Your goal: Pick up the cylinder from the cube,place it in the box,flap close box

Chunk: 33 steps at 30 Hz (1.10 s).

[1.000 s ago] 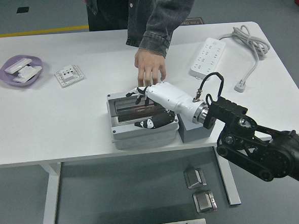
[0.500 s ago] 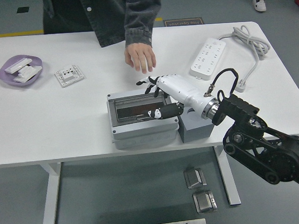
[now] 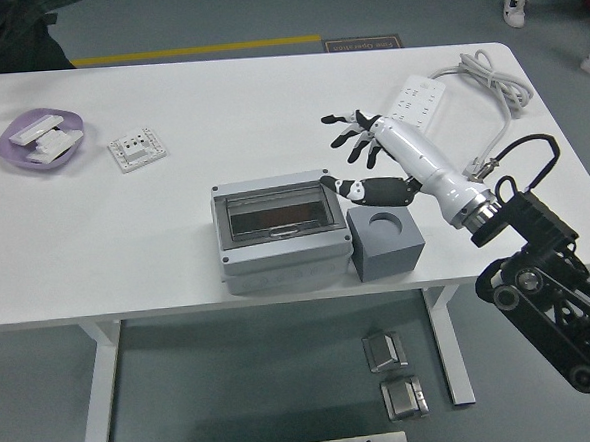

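head view shows the right hand [image 3: 363,149] over bare table, fingers spread and holding nothing, up and to the right of the box [image 3: 281,232], whose long axis runs left to right. its clear lid looks flat and shut, so the flap seems done. the cube [image 3: 386,242] stands just beside the box's right end, its round socket empty. the cylinder is hard to make out, presumably the dark shape under the tinted lid. no left arm shows.
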Each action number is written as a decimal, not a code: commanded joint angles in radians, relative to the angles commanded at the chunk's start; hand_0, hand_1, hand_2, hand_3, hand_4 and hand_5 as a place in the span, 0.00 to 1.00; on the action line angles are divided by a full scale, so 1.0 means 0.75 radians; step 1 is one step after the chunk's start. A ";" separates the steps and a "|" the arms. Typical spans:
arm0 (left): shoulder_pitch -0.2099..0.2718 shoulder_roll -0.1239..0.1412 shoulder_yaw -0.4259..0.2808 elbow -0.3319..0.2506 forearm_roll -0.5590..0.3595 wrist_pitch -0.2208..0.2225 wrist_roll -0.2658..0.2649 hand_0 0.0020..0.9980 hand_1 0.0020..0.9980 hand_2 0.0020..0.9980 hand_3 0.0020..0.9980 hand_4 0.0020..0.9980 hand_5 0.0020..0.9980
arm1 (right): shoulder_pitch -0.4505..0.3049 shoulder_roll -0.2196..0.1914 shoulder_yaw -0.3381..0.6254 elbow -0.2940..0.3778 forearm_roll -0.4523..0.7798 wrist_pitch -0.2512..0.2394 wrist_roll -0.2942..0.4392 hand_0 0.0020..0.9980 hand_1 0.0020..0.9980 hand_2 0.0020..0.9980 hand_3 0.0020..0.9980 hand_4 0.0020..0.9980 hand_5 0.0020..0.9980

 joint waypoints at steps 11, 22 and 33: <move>0.019 -0.008 0.005 0.000 -0.016 0.003 0.002 0.82 0.81 0.78 0.84 0.73 0.48 | -0.175 0.063 0.219 -0.028 0.196 0.026 0.064 0.45 0.58 0.65 0.81 0.80 0.37; 0.023 -0.017 0.005 0.000 -0.022 0.004 0.004 0.82 0.81 0.78 0.84 0.73 0.48 | -0.207 0.104 0.102 -0.178 0.683 0.076 0.232 0.88 0.85 0.87 0.84 0.90 0.50; 0.019 -0.024 0.010 0.000 -0.030 0.002 0.000 0.82 0.81 0.78 0.84 0.73 0.48 | -0.214 0.114 0.055 -0.199 1.055 0.080 0.276 0.94 0.90 0.91 0.88 0.98 0.66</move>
